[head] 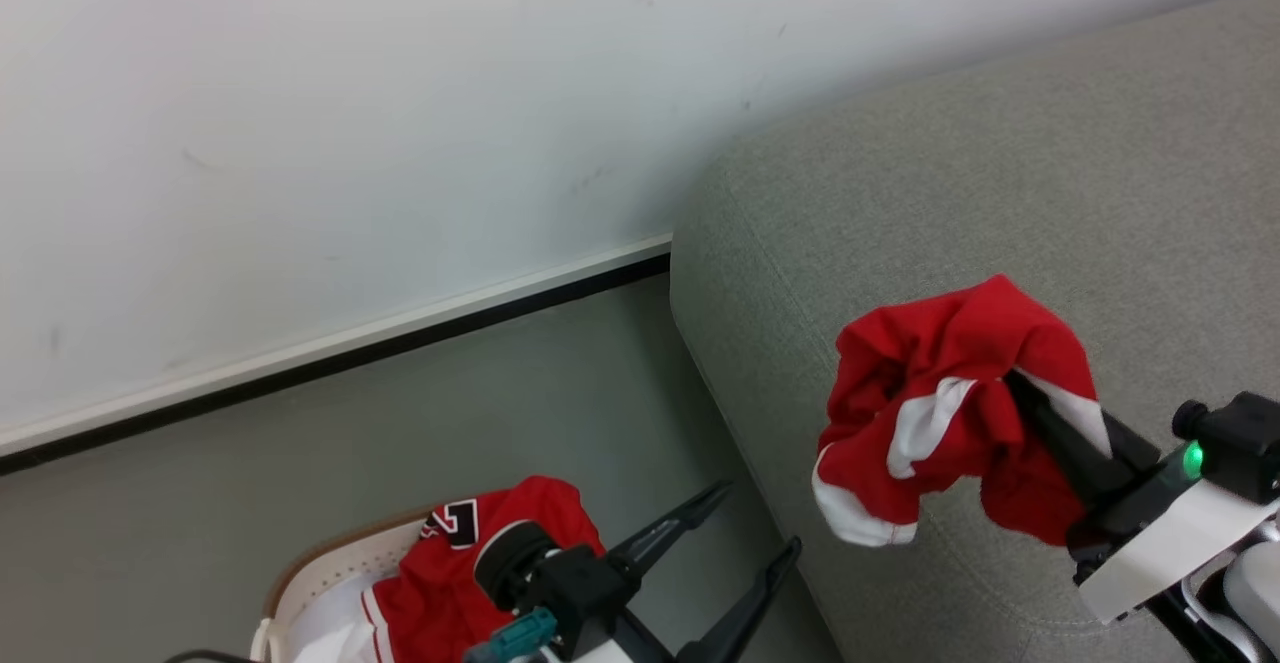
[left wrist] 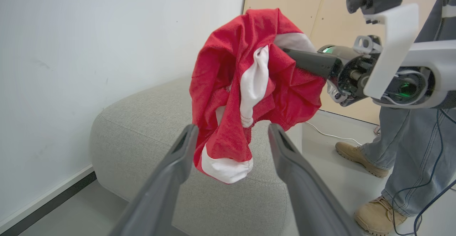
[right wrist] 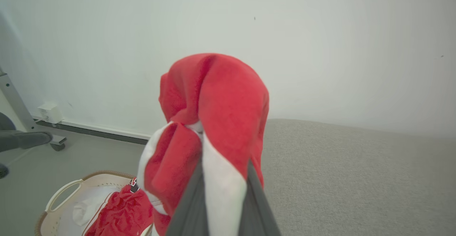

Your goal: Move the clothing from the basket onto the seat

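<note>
Grey floor (head: 420, 463) filling lower left of head view, meeting white wall (head: 300, 143) along dark skirting (head: 330, 368). Seat (head: 1000, 173) standing on floor at right, rounded corner reaching toward frame centre. Basket (head: 335, 553) sitting on floor at bottom left, near seat, holding red clothing (head: 430, 593) and white sheet (right wrist: 83, 207). In left wrist view, person's tan boots (left wrist: 359, 154) standing on floor at lower right, and thin cable (left wrist: 320, 131) lying beyond seat.

Left pincer (head: 760, 516) and right pincer (head: 1015, 380): same long matte dark-grey fingers (head: 665, 523). Just behind the right one: chunky white bracket (head: 1170, 543), black camera nub (head: 1235, 438), little green LED (head: 1192, 460) lit. Behind the left: round black housing (head: 515, 563), teal connector (head: 515, 635).
</note>
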